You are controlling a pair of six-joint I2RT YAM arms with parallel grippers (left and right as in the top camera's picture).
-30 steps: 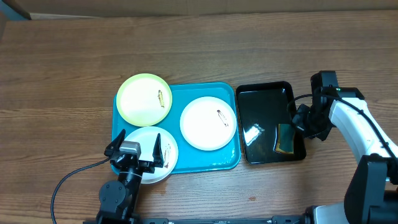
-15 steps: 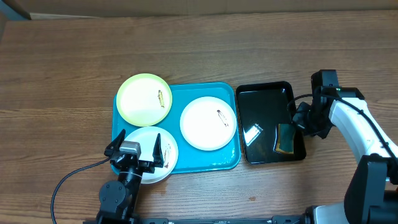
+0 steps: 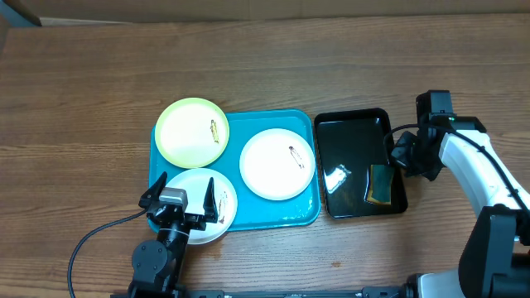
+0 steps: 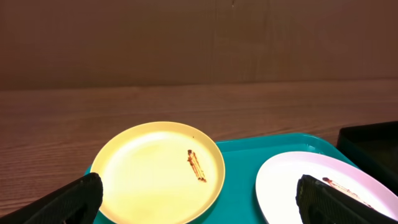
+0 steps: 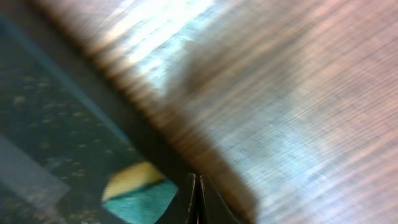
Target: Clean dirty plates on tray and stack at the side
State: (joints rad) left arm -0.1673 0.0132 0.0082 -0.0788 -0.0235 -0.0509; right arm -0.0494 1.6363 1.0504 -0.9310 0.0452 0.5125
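Note:
The turquoise tray (image 3: 234, 122) holds three plates. A yellow-green plate (image 3: 191, 132) with a dark smear overhangs its far left corner. One white plate (image 3: 277, 164) lies at its right, another white plate (image 3: 217, 217) at its near left. My left gripper (image 3: 183, 199) hovers open over that near plate. In the left wrist view its fingers (image 4: 68, 202) stand wide apart, framing the yellow-green plate (image 4: 158, 168) and the white plate (image 4: 289, 190) on the tray (image 4: 239, 163). My right gripper (image 3: 404, 156) is shut and empty at the black tray's right rim, its gripper (image 5: 196, 199) tips pressed together.
A glossy black tray (image 3: 352, 124) sits right of the turquoise one, with a yellow and teal sponge (image 3: 381, 184) in its near right corner. That sponge (image 5: 140, 190) shows blurred in the right wrist view. A black cable (image 3: 91, 240) trails left of the left arm.
My right gripper has shifted slightly toward the far side of the black tray's rim and closed fully. The left arm and the plates have not moved.

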